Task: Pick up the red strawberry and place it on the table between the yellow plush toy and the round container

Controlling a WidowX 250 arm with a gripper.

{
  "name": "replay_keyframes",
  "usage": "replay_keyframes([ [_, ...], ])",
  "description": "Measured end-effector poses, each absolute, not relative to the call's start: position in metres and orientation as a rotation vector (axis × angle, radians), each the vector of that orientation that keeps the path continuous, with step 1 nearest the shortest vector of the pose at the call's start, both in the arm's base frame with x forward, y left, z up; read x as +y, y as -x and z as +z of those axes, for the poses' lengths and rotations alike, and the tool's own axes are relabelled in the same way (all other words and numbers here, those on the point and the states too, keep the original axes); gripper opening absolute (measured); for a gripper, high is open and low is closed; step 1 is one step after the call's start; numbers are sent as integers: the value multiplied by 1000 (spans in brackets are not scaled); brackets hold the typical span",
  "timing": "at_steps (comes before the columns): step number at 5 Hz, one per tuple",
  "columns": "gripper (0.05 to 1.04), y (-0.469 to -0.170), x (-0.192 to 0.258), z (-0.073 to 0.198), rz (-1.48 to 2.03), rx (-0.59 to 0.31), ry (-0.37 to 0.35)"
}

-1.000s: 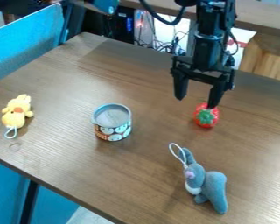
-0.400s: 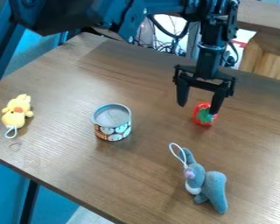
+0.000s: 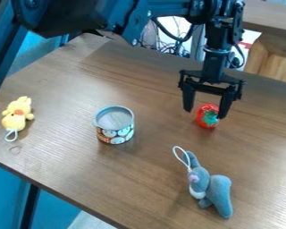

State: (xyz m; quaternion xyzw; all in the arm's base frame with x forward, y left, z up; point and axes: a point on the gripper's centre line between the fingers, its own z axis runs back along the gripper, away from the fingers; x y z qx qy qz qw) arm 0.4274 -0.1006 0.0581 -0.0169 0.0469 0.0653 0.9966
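"On the brown table (image 3: 145, 174), what's where?"

"Black gripper (image 3: 205, 114), fingers apart, close at the red toy strawberry (image 3: 203, 121), in from the far edge."

"Room around it?"

"Tabletop stretches between it and a round tin (image 3: 115, 126), well apart."

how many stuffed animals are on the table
2: a yellow one at the left of the view, and a grey rabbit at the lower right, nearer the camera than the red strawberry.
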Motion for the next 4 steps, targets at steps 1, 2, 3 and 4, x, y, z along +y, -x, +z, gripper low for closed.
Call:
replay_keyframes([
  [1,1004,-425,-102,42,150,133,41],
  [2,1004,-430,-108,42,214,111,78],
  [3,1004,-439,-108,41,344,71,117],
  [4,1004,-446,-95,43,437,57,137],
])
